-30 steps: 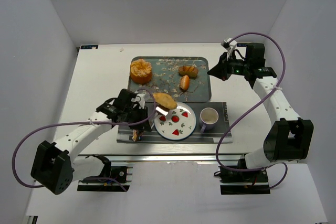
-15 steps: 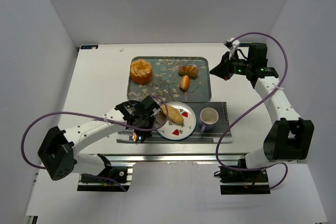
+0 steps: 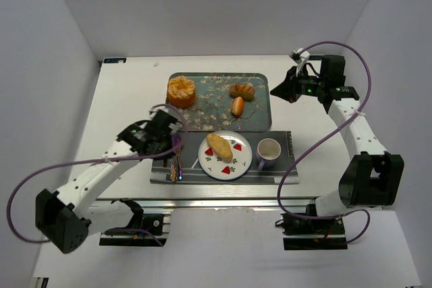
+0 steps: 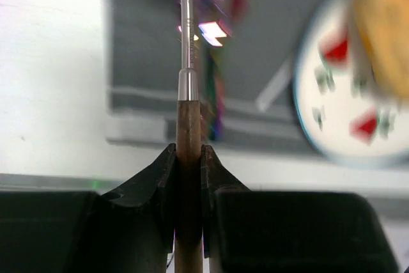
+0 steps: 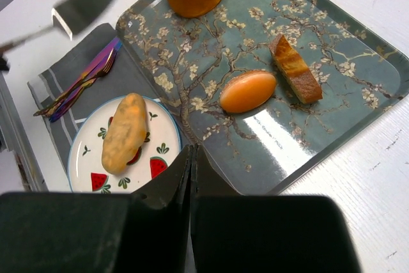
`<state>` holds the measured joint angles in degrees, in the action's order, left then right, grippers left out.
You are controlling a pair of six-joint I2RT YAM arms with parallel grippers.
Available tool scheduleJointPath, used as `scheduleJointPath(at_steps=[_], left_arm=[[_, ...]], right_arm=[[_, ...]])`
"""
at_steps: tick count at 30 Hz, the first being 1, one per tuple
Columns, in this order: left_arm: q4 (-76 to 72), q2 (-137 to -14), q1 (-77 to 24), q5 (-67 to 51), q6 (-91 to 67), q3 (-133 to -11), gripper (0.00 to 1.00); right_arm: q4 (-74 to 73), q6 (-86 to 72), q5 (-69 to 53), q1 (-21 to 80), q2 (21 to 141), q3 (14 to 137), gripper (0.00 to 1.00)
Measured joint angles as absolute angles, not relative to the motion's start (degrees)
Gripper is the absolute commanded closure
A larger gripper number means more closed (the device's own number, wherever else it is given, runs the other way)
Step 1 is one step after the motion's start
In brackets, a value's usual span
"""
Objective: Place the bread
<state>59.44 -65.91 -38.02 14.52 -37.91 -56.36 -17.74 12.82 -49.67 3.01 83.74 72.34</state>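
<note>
The bread (image 3: 219,147), a pale golden-tan roll, lies on the white watermelon-pattern plate (image 3: 233,172). It also shows in the right wrist view (image 5: 124,132) and, blurred, in the left wrist view (image 4: 383,30). My left gripper (image 3: 169,137) is left of the plate and shut (image 4: 189,151) on the wooden handle of a metal server (image 4: 189,119). The server's blade (image 5: 83,7) is bare and hangs above the placemat's left part. My right gripper (image 3: 280,90) hovers by the tray's right end, shut (image 5: 193,151) and empty.
A floral tray (image 3: 260,116) behind the plate holds a big round orange bun (image 3: 181,91) and two darker rolls (image 3: 237,106) (image 3: 241,90). A mug (image 3: 268,150) stands right of the plate. Iridescent cutlery (image 3: 177,165) lies on the grey placemat (image 3: 283,166).
The bread came off the server onto the plate. My left gripper then drew back to the left with the bare server. The right arm stayed nearly still.
</note>
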Motion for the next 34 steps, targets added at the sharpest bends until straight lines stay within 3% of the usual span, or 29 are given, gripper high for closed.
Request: scheduleJointPath(at_steps=[5,10,14,15,17,18,19,21,25,27,28,31,34], left_arm=[[50.8,-62.6,-18.7,11.8,-34.3,-49.6,1.0],[39.6,-68.8,-4.2,2.3,-28.6,-44.1,1.0],[32.3,-76.0,0.7,-1.0,-24.4,-44.2,1.0],[31.3,-77.5,1.4,-2.2,-23.2,-44.6,0.91],[29.0,-80.5,3.3,-3.7,-21.5,-45.6,0.79],[28.0,-81.5,4.4,-4.1,-20.8,-45.9,0.68],[27.1,-82.3,5.3,-4.6,-20.1,-46.2,0.64],[26.2,-83.3,6.8,-4.9,-19.1,-46.5,0.59],[26.1,-83.3,7.7,-4.7,-18.4,-46.5,0.42],[26.7,-82.5,7.7,-4.3,-18.6,-46.5,0.39],[26.9,-81.8,7.7,-4.1,-18.9,-46.5,0.32],[27.8,-77.7,7.7,-3.4,-20.4,-46.5,0.31],[28.5,-71.3,7.7,-2.9,-22.8,-46.5,0.2]], right_arm=[[-17.8,13.0,-49.7,3.0,83.7,72.3,1.0],[-18.1,14.1,-49.8,3.0,83.7,72.4,0.96],[-18.3,14.8,-50.0,2.6,83.7,72.4,0.85],[-18.3,15.0,-50.0,2.5,83.7,72.4,0.79],[-18.6,15.4,-50.1,2.3,83.6,72.4,0.59],[-18.7,15.6,-50.1,2.2,83.5,72.2,0.52],[-19.1,16.0,-50.1,2.2,83.4,72.1,0.33],[-19.6,16.8,-50.2,2.0,82.9,71.7,0.13],[-20.2,17.5,-50.7,1.9,82.6,71.3,0.11],[-19.7,16.5,-49.8,1.9,82.4,71.1,0.11],[-19.5,15.9,-49.1,1.9,82.2,70.8,0.11],[-19.5,13.4,-45.2,1.9,82.0,70.4,0.1],[-19.2,11.9,-41.2,1.9,82.0,70.4,0.11]])
